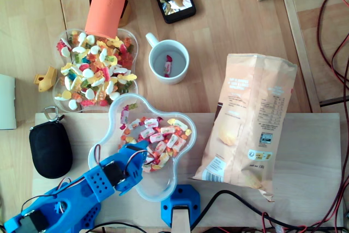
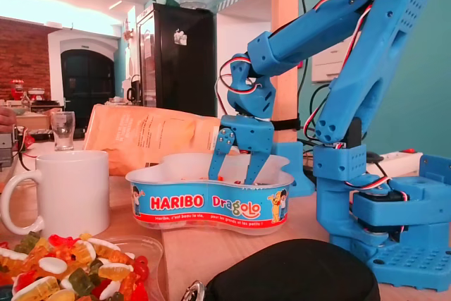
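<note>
Blue plastic tool [image 2: 236,171] hangs with its 2 fingers spread, their tips sunk behind the rim of the clear lobed Haribo tub [image 2: 204,206] on the pale wooden counter [image 1: 305,151]. Whether the tips touch the wrapped sweets [image 1: 158,135] inside is hidden, from overhead too.

The blue arm [image 2: 352,54] bends forward, its tool [image 2: 235,168] pointing down, jaws apparently spread apart.

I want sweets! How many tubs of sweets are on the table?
2: the gummy tub beside the white mug, and the Haribo tub where the tool reaches in.
</note>
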### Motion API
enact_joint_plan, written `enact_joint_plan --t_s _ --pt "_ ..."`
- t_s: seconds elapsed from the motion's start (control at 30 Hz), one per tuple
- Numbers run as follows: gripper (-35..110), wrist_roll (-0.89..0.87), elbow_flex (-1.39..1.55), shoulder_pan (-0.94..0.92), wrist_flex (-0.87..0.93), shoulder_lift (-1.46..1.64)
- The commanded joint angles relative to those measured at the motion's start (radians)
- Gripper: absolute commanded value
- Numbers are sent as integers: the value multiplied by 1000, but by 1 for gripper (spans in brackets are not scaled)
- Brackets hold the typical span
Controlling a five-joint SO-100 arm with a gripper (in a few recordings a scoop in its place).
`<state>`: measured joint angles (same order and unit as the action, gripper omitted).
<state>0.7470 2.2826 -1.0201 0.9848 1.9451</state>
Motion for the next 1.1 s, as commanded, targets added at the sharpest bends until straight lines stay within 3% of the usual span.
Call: enact_joint_plan --t_s 0.0,1.07 --pt "22 17 -58 -15 35 -11" --pt "22 81 -179 -94 146 -89"
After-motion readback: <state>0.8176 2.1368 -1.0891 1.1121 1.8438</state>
